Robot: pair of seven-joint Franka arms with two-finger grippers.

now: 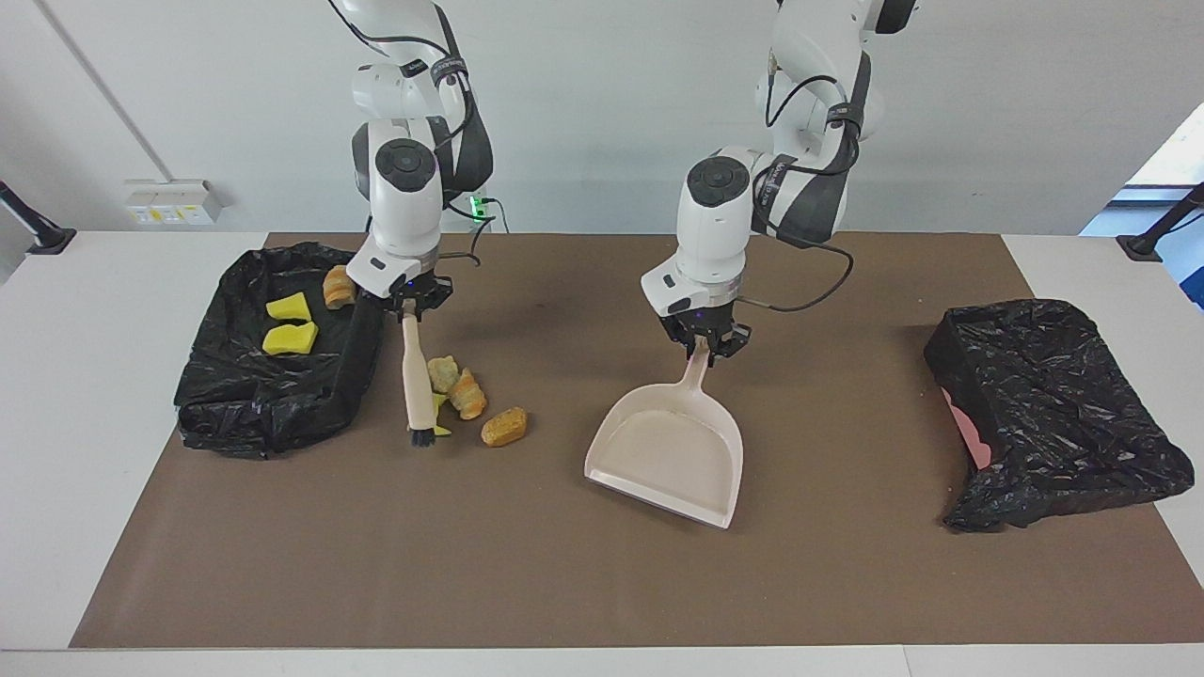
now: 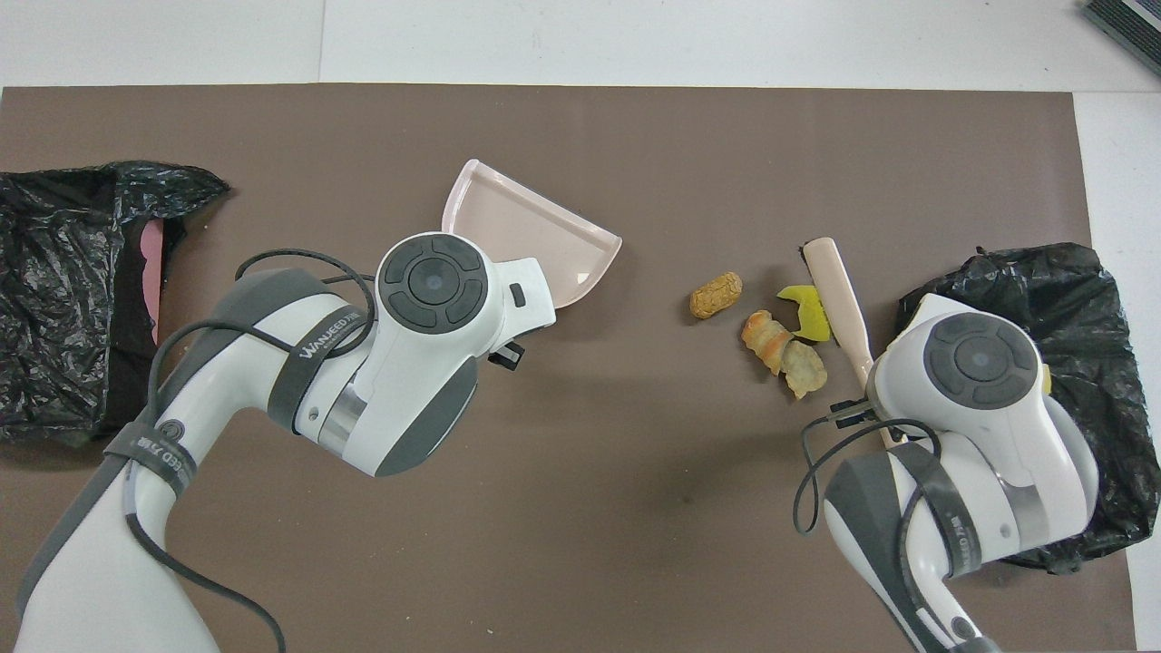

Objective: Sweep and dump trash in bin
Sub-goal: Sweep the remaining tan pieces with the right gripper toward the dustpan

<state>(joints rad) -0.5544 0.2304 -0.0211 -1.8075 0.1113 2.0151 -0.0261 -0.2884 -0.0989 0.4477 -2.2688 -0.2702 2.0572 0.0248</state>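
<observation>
- Four scraps of trash lie close together on the brown mat, toward the right arm's end of the table.
- The yellow sponge piece [image 1: 438, 402] is partly hidden by a brush.
- Two tan bread chunks [image 1: 458, 385] touch each other, just beside the sponge.
- One orange-brown bread chunk [image 1: 503, 426] lies a little apart from them.
- Two yellow sponge pieces [image 1: 288, 322] and a striped bread roll [image 1: 339, 286] sit in the black-bagged bin [image 1: 246, 406].

The brush [image 1: 414, 376] partly hides a yellow sponge piece [image 1: 439, 401].
</observation>
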